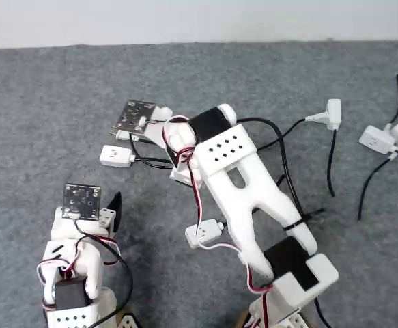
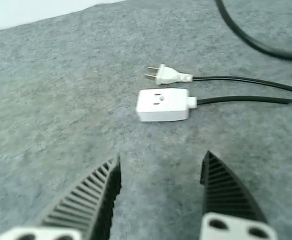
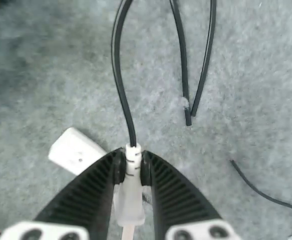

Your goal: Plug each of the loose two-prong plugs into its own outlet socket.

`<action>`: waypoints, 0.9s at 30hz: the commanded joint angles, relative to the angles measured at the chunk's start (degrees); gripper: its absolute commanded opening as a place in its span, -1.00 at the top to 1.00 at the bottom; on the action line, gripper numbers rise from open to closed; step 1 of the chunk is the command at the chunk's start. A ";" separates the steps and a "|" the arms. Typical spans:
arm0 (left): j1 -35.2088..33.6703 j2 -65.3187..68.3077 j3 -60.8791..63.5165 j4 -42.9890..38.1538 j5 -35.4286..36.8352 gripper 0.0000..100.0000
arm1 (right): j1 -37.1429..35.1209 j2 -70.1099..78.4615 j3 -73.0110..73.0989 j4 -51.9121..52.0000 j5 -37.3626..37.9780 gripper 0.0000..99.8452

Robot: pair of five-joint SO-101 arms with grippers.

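Grey felt (image 1: 41, 89) is noted under everything.

Right claw (image 3: 130, 161) — closed on a white 2-prong plug (image 3: 128, 200), pinched at the neck, where its black cord (image 3: 116, 75) runs out ahead of the fingertips. The prongs cannot be made out. The plug body runs back between the fingers toward the wrist, so the prong end is judged to point away from the cord. A white socket block (image 3: 74, 150) lies just beside 1 finger, apart from the plug.

Left claw (image 2: 162, 156) — spread wide, nothing held. Ahead of it a second plug (image 2: 168, 75) and a second socket block (image 2: 163, 104) lie side by side, unjoined.

Step in hand, as judged: the held plug is to be mated with the block beside the right claw.
- The prongs should first be turned toward the slotted face, squared to it, then pushed straight in.
- The light block is likely to slide unless braced; the empty left claw could be used for that.

Room:
- 2 loose cords (image 3: 182, 65) lie ahead of the right claw, and slack in the held cord may drag.
- In the high view, open felt is seen beyond the right arm (image 1: 239, 184), up to the far table edge (image 1: 62, 48).
- The block (image 1: 204, 234) beside the right claw also sits close beside that arm and could be swept.
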 commanded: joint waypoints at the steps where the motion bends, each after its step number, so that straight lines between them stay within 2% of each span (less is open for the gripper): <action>1: 6.33 -0.18 -5.49 -0.88 -0.62 0.49 | -1.27 -4.97 -8.00 4.00 -0.35 0.99; 8: 19.60 -0.18 -7.25 -0.88 -3.43 0.50 | -1.63 -5.23 -19.25 9.36 -3.43 0.99; 17: 29.98 -0.18 -14.29 1.49 -3.87 0.49 | -3.38 -5.58 -24.79 10.51 -3.96 0.99; 27: 42.29 -0.18 -21.49 3.25 -8.18 0.49 | -3.47 -5.67 -26.46 10.33 -3.96 0.99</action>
